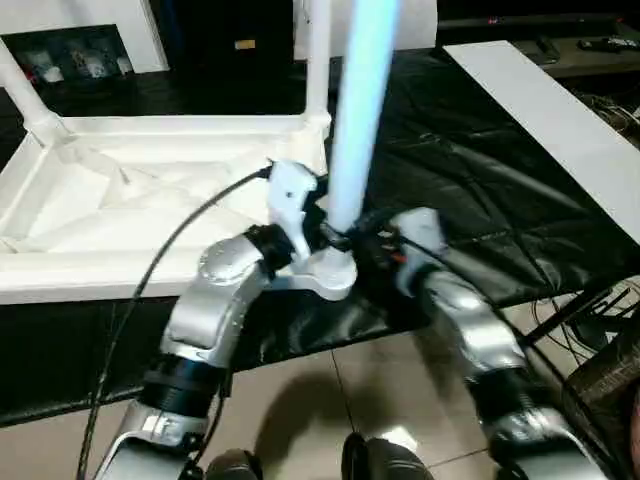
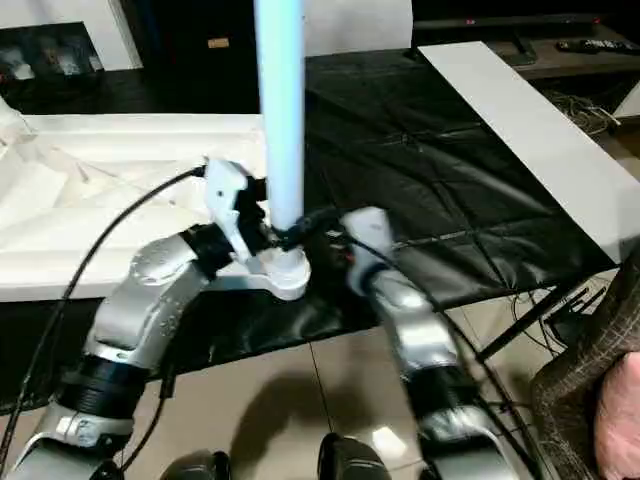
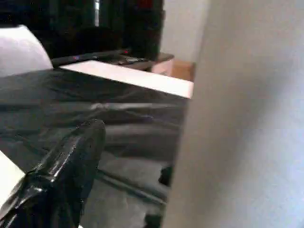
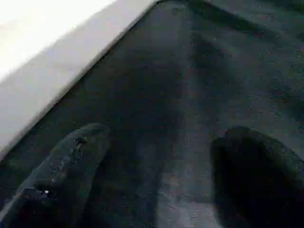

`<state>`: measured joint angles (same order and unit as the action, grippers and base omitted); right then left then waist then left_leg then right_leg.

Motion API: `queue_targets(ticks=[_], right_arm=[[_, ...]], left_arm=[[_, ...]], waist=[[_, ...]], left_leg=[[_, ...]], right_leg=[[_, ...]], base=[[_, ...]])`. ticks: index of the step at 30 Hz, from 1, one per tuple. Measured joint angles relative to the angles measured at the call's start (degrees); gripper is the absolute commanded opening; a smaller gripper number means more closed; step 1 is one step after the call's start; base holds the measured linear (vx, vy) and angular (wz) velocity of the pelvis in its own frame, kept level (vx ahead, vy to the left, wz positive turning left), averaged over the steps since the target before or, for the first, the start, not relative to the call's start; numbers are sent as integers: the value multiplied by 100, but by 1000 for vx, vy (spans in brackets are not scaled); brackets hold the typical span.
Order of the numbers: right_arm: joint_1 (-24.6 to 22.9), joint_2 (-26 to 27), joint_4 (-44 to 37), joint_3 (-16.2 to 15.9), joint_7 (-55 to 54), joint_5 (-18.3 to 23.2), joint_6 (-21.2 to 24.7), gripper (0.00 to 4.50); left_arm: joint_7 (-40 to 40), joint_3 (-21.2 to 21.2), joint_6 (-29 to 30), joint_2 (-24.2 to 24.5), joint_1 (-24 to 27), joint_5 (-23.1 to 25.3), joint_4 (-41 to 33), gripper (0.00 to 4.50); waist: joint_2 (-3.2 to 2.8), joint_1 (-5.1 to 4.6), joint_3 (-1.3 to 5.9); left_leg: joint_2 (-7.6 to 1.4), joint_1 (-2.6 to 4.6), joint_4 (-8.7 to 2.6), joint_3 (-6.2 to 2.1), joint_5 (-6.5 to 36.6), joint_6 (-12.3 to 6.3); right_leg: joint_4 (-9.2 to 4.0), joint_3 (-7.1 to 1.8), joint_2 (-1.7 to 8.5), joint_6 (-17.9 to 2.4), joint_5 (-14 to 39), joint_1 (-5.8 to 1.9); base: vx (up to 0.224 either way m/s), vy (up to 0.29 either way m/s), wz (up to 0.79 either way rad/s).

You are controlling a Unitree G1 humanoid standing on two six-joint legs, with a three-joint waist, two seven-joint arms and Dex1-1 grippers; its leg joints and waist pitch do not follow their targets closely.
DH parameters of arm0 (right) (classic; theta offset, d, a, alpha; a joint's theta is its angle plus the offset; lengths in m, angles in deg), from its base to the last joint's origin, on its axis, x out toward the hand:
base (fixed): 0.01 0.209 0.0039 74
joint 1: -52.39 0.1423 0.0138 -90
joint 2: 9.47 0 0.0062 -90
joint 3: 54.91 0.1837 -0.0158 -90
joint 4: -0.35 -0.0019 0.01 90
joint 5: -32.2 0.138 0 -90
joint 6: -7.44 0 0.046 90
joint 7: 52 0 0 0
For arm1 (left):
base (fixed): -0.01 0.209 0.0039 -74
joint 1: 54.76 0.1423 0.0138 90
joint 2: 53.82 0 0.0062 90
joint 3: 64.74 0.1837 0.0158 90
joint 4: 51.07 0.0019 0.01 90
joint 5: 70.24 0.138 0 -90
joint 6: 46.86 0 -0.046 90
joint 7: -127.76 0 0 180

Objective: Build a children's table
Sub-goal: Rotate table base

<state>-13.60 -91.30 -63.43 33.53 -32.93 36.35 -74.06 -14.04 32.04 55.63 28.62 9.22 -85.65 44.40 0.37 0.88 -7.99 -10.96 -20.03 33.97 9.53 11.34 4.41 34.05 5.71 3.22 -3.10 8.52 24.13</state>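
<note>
From my head, the tabletop [image 1: 150, 200] lies underside up on the black cloth [image 1: 480, 200]. One leg [image 1: 318, 60] stands at its 1 o'clock corner, another leg [image 1: 358, 120] at 5 o'clock between my grippers; I judge more legs remain. My left wrist sees that leg close by, my left gripper [image 1: 310, 235] open beside it. My right wrist shows my right gripper [image 4: 166, 175] spread, empty, over cloth.

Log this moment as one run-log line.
stage: leg upright in near-right corner socket of upturned tabletop | left gripper: open, beside leg | right gripper: open, over black cloth
</note>
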Motion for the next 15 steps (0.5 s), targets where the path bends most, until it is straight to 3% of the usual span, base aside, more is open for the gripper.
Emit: queue_targets(ticks=[5,10,12,15], right_arm=[[-434,-345,-942,99,415,207,151,450],[-888,-682,-1998,107,864,539,593,450],[-1117,-769,-2477,78,1026,668,784,450],[-1469,-772,-3081,53,1012,786,1079,450]], left_arm=[[731,153,73,689,561,-75,-344,446],[1156,188,231,1379,901,-65,-543,446],[1162,114,287,1563,1061,-48,-738,446],[763,-339,494,1522,1425,-34,-984,446]], waist=[[-32,51,8],[-32,106,8],[-32,115,8],[-53,104,11]], left_leg=[[-2,5,-5,-1,0,2],[0,8,-3,-1,2,5],[2,7,-4,-1,3,6],[2,1,-5,-1,8,8]], right_leg=[[0,2,-3,13,8,-1],[-7,1,-1,15,9,-10],[-12,0,1,18,11,-12],[-22,1,1,21,12,-10]], base=[[0,0,0],[0,0,0],[0,0,0],[0,0,0]])
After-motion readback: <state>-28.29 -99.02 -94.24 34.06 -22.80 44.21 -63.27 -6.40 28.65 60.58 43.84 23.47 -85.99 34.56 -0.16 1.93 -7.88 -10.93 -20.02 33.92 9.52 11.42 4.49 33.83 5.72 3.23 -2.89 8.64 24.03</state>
